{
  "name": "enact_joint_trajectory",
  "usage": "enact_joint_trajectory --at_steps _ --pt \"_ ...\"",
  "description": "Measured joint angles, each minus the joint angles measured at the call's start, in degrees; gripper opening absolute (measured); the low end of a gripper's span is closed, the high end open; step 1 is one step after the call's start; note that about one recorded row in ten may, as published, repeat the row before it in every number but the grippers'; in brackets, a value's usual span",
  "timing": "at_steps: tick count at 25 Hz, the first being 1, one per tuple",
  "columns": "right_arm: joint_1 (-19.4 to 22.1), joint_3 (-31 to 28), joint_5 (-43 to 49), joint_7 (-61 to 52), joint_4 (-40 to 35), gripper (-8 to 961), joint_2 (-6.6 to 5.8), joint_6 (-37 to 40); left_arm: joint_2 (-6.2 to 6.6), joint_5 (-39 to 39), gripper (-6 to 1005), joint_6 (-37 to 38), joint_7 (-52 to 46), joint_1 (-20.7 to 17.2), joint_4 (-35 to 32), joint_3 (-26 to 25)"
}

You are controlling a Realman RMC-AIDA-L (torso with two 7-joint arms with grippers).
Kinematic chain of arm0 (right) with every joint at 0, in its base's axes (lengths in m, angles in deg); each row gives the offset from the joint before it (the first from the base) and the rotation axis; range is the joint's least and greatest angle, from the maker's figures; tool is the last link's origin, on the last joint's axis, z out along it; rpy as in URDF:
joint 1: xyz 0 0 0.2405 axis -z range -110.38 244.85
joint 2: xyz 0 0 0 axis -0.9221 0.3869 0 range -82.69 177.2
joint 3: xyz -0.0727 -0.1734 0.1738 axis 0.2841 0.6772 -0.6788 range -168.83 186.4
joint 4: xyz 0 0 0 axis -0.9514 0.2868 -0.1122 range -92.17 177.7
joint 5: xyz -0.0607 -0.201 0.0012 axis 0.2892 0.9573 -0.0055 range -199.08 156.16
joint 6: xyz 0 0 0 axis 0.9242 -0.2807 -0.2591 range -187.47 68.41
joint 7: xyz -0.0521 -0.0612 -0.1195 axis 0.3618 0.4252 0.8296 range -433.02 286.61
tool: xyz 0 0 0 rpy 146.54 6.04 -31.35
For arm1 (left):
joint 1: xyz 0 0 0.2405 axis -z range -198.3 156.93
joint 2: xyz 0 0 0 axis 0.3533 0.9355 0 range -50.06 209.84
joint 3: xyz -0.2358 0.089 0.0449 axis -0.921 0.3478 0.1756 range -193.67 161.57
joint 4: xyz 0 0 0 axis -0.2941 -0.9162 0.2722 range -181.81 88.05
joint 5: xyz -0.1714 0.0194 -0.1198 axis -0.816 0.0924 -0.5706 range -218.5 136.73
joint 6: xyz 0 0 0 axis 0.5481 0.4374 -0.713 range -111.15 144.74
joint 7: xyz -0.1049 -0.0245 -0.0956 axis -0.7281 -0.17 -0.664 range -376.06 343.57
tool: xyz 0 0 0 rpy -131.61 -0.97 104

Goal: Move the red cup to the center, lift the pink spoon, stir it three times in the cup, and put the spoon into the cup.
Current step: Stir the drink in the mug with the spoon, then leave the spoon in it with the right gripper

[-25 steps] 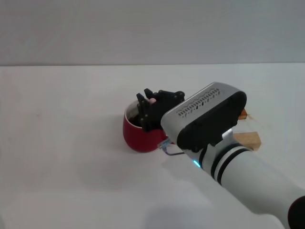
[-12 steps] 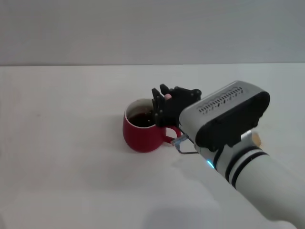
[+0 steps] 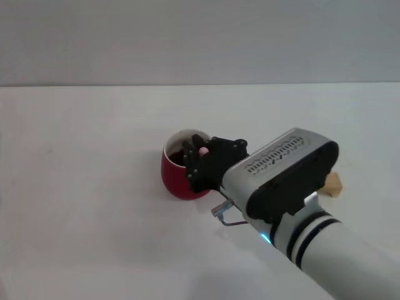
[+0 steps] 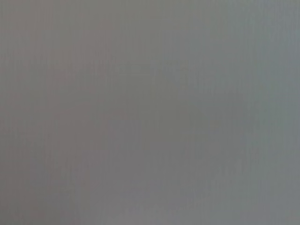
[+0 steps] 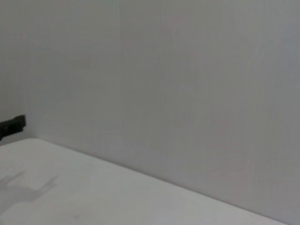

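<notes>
**Right arm, appearance**

Forearm (image 3: 340, 253): white rounded tube, two black rings near the wrist. Small blue light (image 3: 265, 238) glowing at the wrist joint. Wrist housing (image 3: 284, 175): silver-grey top with a row of slotted vents, black underside and end. Thin grey wire loop (image 3: 226, 215) hanging beneath the housing. Right gripper (image 3: 203, 164): matt black, angular, several linked segments. A black tip (image 5: 13, 124) shows in the right wrist view.
</notes>
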Motion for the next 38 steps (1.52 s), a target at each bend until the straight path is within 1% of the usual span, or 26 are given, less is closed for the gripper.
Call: enact_joint_trajectory --at_steps 1,2,6,9,11,17,20,21,22,25,28,30,31,34,38 --pt "-1.55 0.05 0.01 -0.05 -1.09 131 0.07 -0.04 0.0 0.0 844 0.0 0.0 0.05 0.0 0.0" --pt "-1.55 0.05 0.01 -0.05 -1.09 131 0.07 -0.04 0.0 0.0 844 0.0 0.01 0.07 0.01 0.0" --pt "-4.46 -0.56 -0.09 -0.32 -2.43 131 0.1 0.14 0.0 0.0 844 0.03 0.0 0.09 0.07 -0.01" --pt "-5.27 -1.3 -0.11 -0.35 -2.86 131 0.11 0.19 0.0 0.0 844 0.03 0.0 0.11 0.1 0.0" --pt "-6.03 -2.81 -0.14 -0.39 -3.79 131 0.17 0.43 0.0 0.0 844 0.03 0.01 0.12 0.08 0.0" --pt "-5.1 -4.18 -0.17 -0.42 -3.54 132 0.12 0.65 0.04 0.0 844 0.03 0.0 0.09 0.03 0.0" --pt "-3.34 -3.96 -0.18 -0.42 -2.6 132 0.0 0.64 0.04 0.0 844 0.04 0.0 0.08 0.01 0.0" --pt "-1.93 -3.64 -0.19 -0.41 -1.65 132 -0.05 0.5 0.06 0.0 844 0.06 0.0 0.06 0.0 0.0" --pt "-1.93 -3.64 -0.19 -0.41 -1.65 132 -0.05 0.5 0.06 0.0 844 0.07 0.0 0.06 0.0 0.0" --pt "0.31 -2.42 0.01 -0.28 0.17 132 -0.17 0.0 0.07 0.0 844 0.08 0.0 0.02 -0.01 0.0" --pt "0.42 -1.52 0.12 -0.22 0.44 132 -0.17 -0.11 0.09 0.0 844 0.1 0.0 -0.05 0.0 0.0" --pt "-0.4 -0.72 0.12 -0.23 0.19 132 -0.1 -0.19 0.09 0.0 844 0.11 0.0 -0.07 0.0 0.0" --pt "-1.69 -0.17 -0.06 -0.27 -0.55 132 -0.02 -0.34 0.09 0.0 844 0.17 0.0 -0.13 0.0 0.0" --pt "-2.62 -0.07 -0.31 -0.36 -1.32 132 -0.01 -0.64 0.09 0.0 844 0.17 -0.01 -0.14 0.0 0.0" --pt "-2.71 -0.15 -0.39 -0.4 -1.66 133 0.01 -0.9 0.08 0.0 844 0.2 -0.05 -0.14 0.0 0.0"
